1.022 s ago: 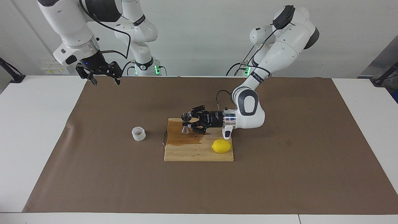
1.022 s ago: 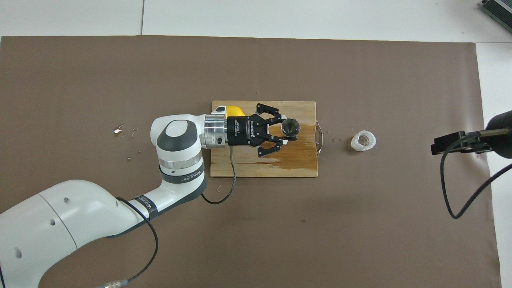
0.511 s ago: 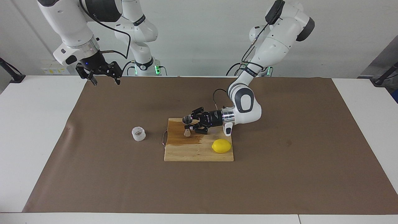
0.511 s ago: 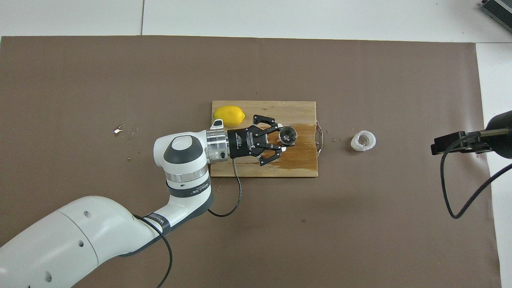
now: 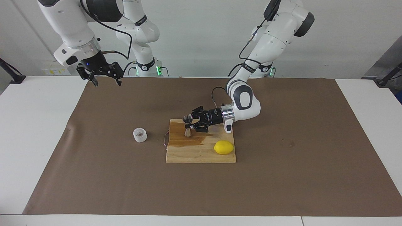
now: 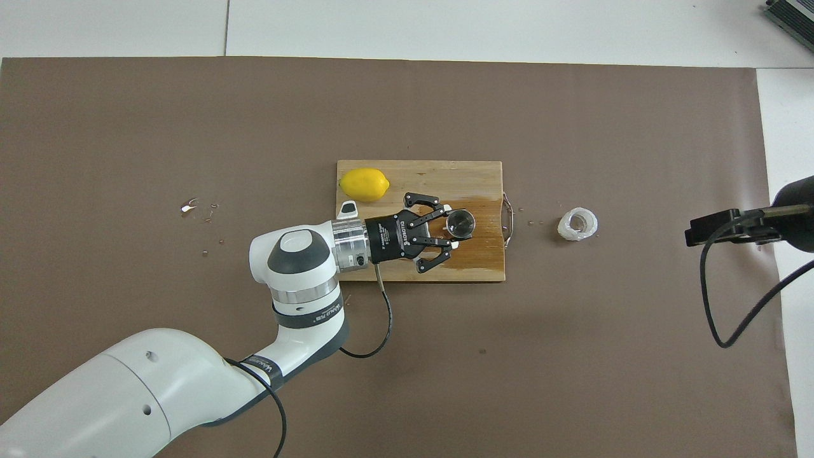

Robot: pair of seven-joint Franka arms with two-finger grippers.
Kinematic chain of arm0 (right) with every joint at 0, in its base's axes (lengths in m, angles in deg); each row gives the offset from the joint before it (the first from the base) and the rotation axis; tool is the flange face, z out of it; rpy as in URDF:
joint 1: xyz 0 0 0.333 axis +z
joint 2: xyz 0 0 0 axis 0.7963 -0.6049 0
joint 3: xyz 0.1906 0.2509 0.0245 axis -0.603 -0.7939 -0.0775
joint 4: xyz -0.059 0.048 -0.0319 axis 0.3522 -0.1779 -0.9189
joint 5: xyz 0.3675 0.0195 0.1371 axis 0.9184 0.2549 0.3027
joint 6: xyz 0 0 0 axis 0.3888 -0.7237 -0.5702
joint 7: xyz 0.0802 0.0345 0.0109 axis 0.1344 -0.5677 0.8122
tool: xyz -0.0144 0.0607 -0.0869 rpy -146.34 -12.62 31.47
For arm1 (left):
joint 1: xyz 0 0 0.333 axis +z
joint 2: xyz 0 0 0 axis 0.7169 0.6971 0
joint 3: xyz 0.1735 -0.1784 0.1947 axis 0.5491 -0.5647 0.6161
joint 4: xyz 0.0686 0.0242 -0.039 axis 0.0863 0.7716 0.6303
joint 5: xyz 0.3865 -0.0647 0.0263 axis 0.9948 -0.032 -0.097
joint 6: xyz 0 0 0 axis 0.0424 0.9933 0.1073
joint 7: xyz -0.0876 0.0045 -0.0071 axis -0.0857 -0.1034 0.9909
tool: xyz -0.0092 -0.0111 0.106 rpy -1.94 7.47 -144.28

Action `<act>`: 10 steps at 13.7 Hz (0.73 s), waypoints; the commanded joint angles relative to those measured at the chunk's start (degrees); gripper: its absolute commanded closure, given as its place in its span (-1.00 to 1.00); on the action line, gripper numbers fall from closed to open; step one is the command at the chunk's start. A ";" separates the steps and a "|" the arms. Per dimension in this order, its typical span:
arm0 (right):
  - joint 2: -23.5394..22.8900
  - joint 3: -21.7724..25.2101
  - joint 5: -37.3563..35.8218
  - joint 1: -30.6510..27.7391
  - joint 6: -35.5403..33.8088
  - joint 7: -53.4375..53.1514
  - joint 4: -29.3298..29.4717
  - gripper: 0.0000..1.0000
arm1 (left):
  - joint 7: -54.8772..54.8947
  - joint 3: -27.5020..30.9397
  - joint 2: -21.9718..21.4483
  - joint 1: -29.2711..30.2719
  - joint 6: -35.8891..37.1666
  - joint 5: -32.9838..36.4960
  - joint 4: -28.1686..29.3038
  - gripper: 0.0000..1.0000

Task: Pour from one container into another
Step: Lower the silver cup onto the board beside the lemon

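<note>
Left end effector (image 5: 190, 122) around upright jigger (image 5: 187, 126); contents seemingly unreadable.

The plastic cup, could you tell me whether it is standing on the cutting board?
No, the plastic cup stands on the brown mat beside the cutting board, toward the right arm's end of the table.
</note>
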 commanded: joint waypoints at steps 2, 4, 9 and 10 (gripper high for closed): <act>0.52 -0.24 1.34 -0.65 -0.42 -0.25 -0.53 -1.00 | 0.63 4.53 -3.27 -4.70 -1.48 -4.07 2.23 0.94; 0.61 -0.24 1.25 -0.65 -0.42 -0.25 -0.53 -1.00 | 0.63 4.53 -3.27 -4.70 -2.09 -4.07 2.23 0.91; 0.53 -0.24 1.25 -0.65 -0.42 -0.25 -0.53 -1.00 | 0.98 4.53 -3.27 -4.87 -3.06 -4.07 2.23 0.48; 0.61 -0.24 1.33 -0.65 -0.77 -0.25 -0.53 -1.00 | 0.98 4.53 -3.27 -4.87 -3.15 -4.07 2.23 0.48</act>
